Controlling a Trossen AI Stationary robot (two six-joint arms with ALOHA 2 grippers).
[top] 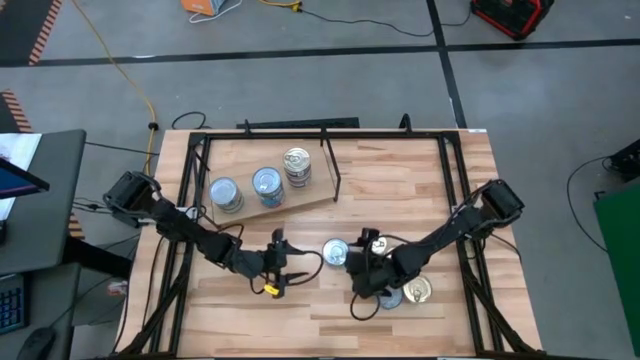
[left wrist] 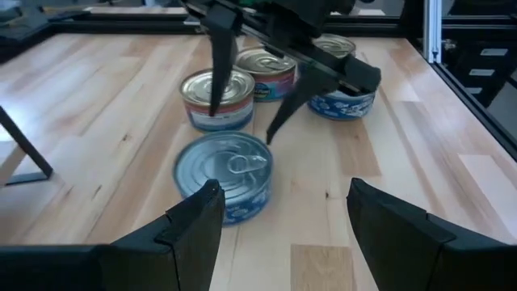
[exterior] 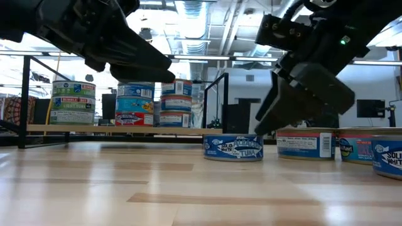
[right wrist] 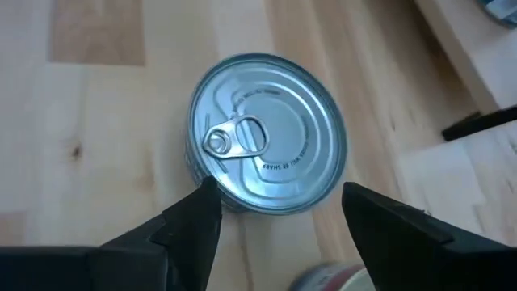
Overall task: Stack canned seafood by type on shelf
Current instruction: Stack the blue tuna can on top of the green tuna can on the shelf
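A blue-labelled tin with a silver pull-tab lid (top: 335,252) (left wrist: 224,171) (right wrist: 266,145) (exterior: 233,148) stands flat on the tabletop between both grippers. My left gripper (top: 296,263) (left wrist: 283,202) is open, above the table, just left of that tin. My right gripper (top: 352,268) (right wrist: 279,198) is open and hovers close by the tin's right side, slanting down. The plywood shelf (top: 312,203) carries three stacks of tins (top: 267,185) beside its black rod (top: 331,165). Three more tins (top: 415,290) stand under and beside the right arm.
A black metal frame (top: 190,170) runs around the tabletop's edges. The loose tins behind the silver-lidded one (left wrist: 218,99) (left wrist: 343,93) crowd the right arm's side. Bare butcher-block (top: 300,320) lies along the near edge. A yellow piece (top: 269,289) sits on the left gripper.
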